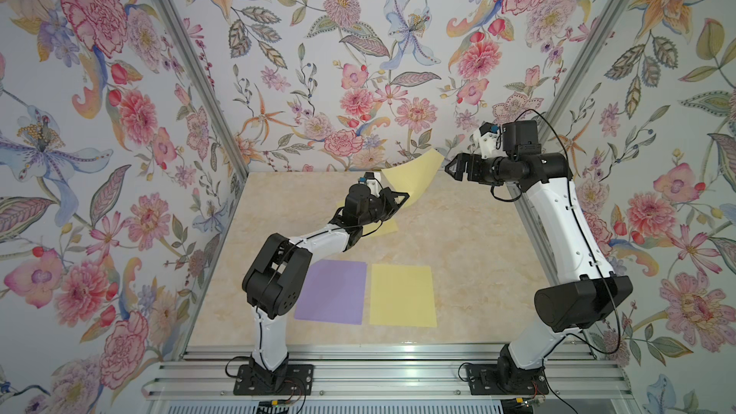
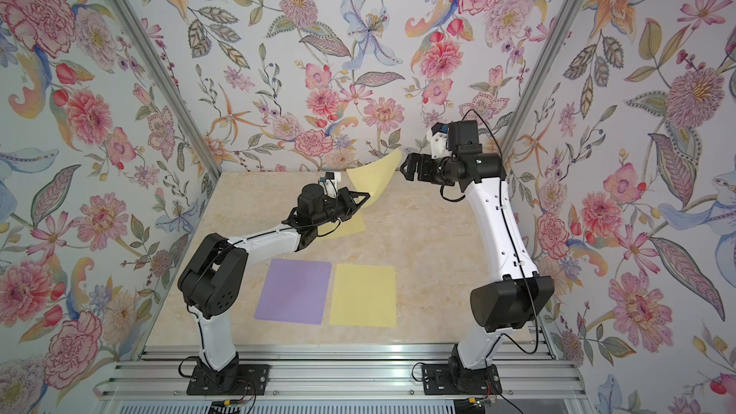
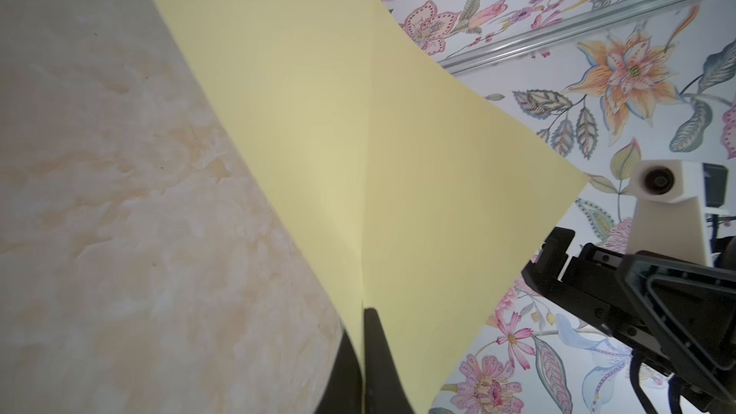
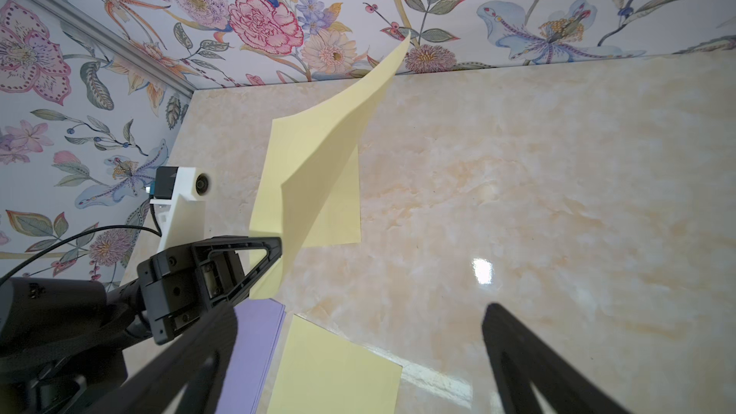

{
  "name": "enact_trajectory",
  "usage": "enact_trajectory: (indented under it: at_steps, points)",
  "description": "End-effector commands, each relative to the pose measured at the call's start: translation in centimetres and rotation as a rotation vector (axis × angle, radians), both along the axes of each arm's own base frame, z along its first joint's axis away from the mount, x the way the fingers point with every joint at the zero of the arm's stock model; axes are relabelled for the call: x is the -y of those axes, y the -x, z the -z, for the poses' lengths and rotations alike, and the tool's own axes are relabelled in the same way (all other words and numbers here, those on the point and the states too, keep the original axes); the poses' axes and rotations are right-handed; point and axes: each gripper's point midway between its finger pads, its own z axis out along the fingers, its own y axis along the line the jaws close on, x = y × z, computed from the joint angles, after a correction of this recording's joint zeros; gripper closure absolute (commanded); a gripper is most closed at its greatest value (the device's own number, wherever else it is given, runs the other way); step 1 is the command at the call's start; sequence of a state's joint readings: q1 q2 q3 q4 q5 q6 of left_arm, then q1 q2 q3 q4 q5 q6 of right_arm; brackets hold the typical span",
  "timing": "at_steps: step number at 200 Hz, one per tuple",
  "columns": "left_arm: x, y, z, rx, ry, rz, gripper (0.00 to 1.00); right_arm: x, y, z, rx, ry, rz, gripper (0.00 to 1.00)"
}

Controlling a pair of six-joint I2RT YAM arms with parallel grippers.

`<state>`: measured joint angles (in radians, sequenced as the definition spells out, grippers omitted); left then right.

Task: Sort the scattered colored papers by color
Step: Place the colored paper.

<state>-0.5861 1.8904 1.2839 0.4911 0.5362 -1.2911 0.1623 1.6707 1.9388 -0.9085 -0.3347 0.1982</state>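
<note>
My left gripper is shut on the edge of a pale yellow paper. The sheet is lifted off the table and curls up toward the back wall. Under it another yellow sheet lies flat. My right gripper hangs open just right of the raised sheet's top corner, apart from it and holding nothing. Near the front lie a lavender-purple pile and, beside it, a yellow paper.
The beige marbled tabletop is boxed in by floral walls at the back and both sides, with aluminium posts in the corners. A metal rail carrying both arm bases runs along the front edge.
</note>
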Motion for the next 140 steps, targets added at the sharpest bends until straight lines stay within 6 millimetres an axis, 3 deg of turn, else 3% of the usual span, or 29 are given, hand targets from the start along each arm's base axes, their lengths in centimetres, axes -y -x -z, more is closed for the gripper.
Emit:
enact_trajectory:
  at_steps: [1, 22, 52, 104, 140]
  points:
    - [-1.0, 5.5, 7.8, -0.024, -0.497, 0.172, 1.0, -0.5, -0.5, 2.1, 0.003, -0.029, -0.008, 0.0]
    - [-1.7, 6.9, 10.2, -0.046, -0.626, 0.18, 1.0, -0.9, 0.4, 5.2, -0.052, -0.03, -0.007, 0.0]
    - [-1.9, 8.6, 13.2, -0.124, -0.669, 0.21, 1.0, -1.8, 2.9, 8.6, -0.052, -0.081, -0.002, 0.0]
    - [-3.0, 12.6, 13.2, -0.168, -0.708, 0.285, 1.0, -3.5, 9.2, 12.2, -0.062, -0.171, 0.022, 0.0]
    - [-4.0, 15.1, 13.3, -0.184, -0.735, 0.307, 1.0, -5.3, 11.5, 14.3, -0.108, -0.149, -0.013, 0.0]
